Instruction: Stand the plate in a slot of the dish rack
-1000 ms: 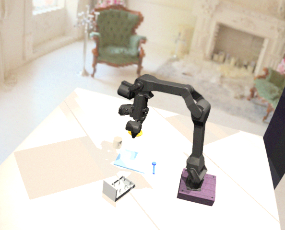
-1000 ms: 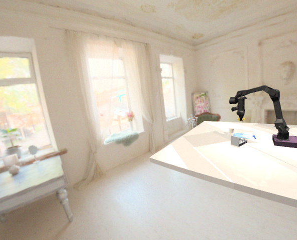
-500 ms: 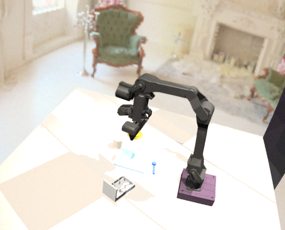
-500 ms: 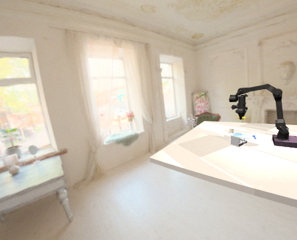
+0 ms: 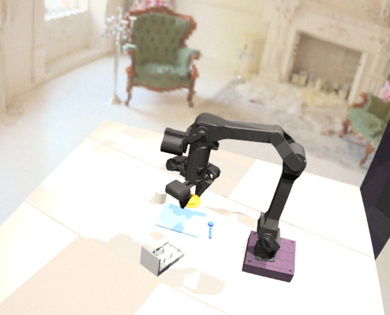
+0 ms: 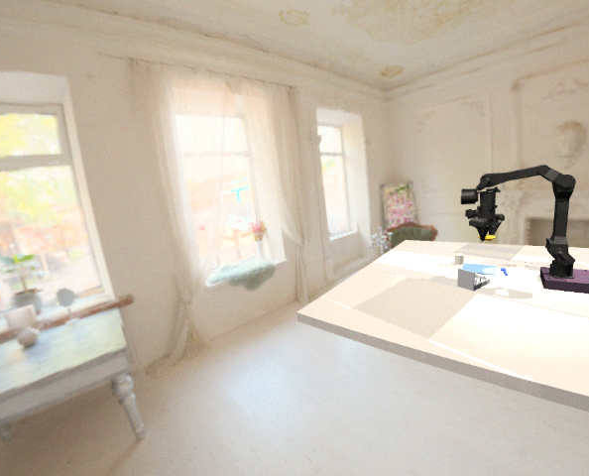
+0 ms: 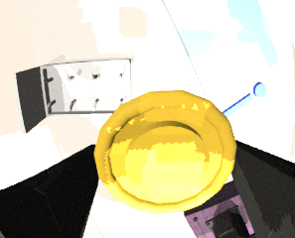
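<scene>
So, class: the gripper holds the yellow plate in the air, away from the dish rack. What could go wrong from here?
1. The gripper pinches the yellow plate only at its edge; it could slip and drop onto the blue mat.
2. The dish rack has narrow slots; a tilted plate may catch a rail instead of standing upright.

One yellow plate (image 5: 193, 201), one grey rack (image 5: 161, 258), one pale cup (image 5: 160, 197), one light blue mat (image 5: 182, 218) and one blue pin (image 5: 210, 229). One arm (image 5: 242, 132) stands on one purple base (image 5: 287, 256), on one table (image 5: 324, 203).
</scene>
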`<state>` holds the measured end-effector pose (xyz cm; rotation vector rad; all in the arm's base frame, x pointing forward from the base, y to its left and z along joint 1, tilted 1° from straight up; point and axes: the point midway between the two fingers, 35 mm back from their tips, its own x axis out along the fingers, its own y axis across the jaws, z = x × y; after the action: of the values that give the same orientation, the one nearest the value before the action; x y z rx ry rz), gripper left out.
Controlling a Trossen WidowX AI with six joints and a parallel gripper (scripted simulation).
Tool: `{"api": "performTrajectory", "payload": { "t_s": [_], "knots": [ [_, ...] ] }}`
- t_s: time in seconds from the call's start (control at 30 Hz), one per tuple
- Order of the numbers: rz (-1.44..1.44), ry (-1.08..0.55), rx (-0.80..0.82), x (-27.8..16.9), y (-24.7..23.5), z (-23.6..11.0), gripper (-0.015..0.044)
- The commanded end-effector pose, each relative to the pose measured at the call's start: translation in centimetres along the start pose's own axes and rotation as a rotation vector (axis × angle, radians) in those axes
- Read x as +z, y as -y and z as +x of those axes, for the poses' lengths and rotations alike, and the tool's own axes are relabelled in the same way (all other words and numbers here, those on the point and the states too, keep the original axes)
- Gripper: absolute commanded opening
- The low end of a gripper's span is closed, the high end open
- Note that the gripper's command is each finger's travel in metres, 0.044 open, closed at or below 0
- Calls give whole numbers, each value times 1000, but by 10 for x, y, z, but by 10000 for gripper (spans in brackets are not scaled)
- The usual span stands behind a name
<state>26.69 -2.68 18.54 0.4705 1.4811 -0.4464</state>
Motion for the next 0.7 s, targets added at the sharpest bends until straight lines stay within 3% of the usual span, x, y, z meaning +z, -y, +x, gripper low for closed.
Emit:
{"api": "performTrajectory", "payload": {
  "t_s": [0.0,0.67],
  "knots": [
    [2,-11,5,-3,-1,3,0],
    [-436,-221,266,-14,-8,50,0]
  ]
}}
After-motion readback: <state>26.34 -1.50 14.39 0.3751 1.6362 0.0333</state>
